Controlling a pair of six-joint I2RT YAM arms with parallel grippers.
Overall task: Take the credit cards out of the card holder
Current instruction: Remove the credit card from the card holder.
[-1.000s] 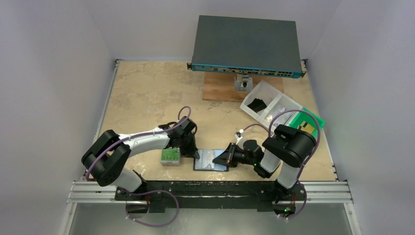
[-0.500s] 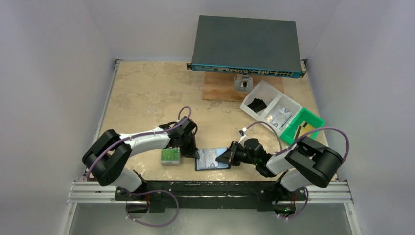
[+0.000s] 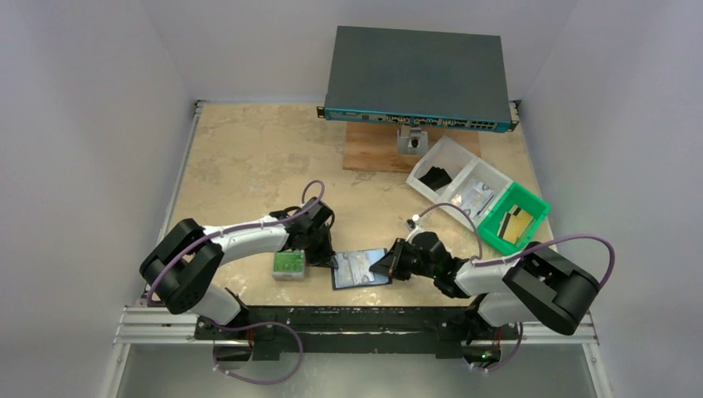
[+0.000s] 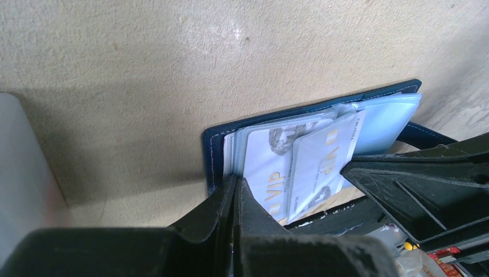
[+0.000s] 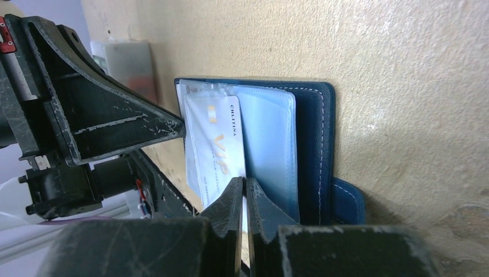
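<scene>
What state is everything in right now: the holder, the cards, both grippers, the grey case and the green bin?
Holder: open, flat on the table.
VIP card: askew, partly out of its sleeve.
Right gripper: shut on that card's end.
Left gripper: shut, tips at the holder's edge.
Grey case: lying flat, left of the holder.
Green bin: tan cards inside.

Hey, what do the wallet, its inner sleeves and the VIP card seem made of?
Card holder: likely leather or faux leather, matte navy, pale stitching along the edge. Inner sleeves: thin translucent plastic, light blue, slightly glossy. Card: probably stiff plastic, smooth pale face with gold VIP print.
</scene>
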